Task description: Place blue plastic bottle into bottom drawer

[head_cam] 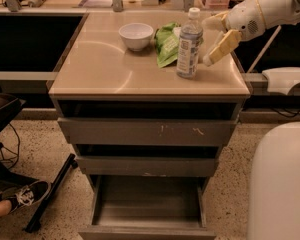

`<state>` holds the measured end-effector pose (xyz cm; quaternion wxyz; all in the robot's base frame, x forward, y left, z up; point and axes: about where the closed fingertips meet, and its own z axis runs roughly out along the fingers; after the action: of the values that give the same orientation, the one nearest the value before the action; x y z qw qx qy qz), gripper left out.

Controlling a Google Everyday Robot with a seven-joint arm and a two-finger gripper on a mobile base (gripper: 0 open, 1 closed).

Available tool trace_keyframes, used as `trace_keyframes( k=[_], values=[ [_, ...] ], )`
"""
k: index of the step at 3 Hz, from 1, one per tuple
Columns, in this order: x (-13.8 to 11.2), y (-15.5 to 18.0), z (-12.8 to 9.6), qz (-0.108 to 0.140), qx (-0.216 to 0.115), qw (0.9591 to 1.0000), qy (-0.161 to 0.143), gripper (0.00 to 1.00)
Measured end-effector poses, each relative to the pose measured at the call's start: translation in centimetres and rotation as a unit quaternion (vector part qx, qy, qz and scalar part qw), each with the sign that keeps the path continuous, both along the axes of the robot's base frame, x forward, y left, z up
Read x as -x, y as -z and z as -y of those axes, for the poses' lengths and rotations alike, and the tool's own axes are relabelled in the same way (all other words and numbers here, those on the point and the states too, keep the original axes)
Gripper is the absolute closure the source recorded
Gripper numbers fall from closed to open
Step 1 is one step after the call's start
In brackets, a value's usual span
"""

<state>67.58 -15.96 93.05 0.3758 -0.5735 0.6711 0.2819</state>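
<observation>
Blue-tinted bottle point(189, 46) stands upright on the cabinet top point(105, 69); the gripper point(213, 36), jaws apart, hovers just right of it, and the bottom drawer point(147, 206) is open.

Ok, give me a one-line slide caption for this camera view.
Open gripper beside the upright blue plastic bottle on the cabinet top, bottom drawer pulled out below.

blue plastic bottle point(189, 46): clear bluish, white cap, white-blue label, upright on worktop point(105, 69) right side | bottom drawer point(147, 204): shallow grey tray, lowest of 3, pulled open | pincer point(213, 34): just right of bottle, fingers spread
</observation>
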Motion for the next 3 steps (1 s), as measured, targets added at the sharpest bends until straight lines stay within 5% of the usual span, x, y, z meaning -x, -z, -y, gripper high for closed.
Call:
trace_keyframes(
  k=[2,3],
  values=[
    [-2.0,4.2,-3.5,-0.022,-0.021,0.9991,-0.029,0.0],
    [-2.0,4.3,-3.6,-0.023,-0.021,0.9991,-0.029,0.0]
  ],
)
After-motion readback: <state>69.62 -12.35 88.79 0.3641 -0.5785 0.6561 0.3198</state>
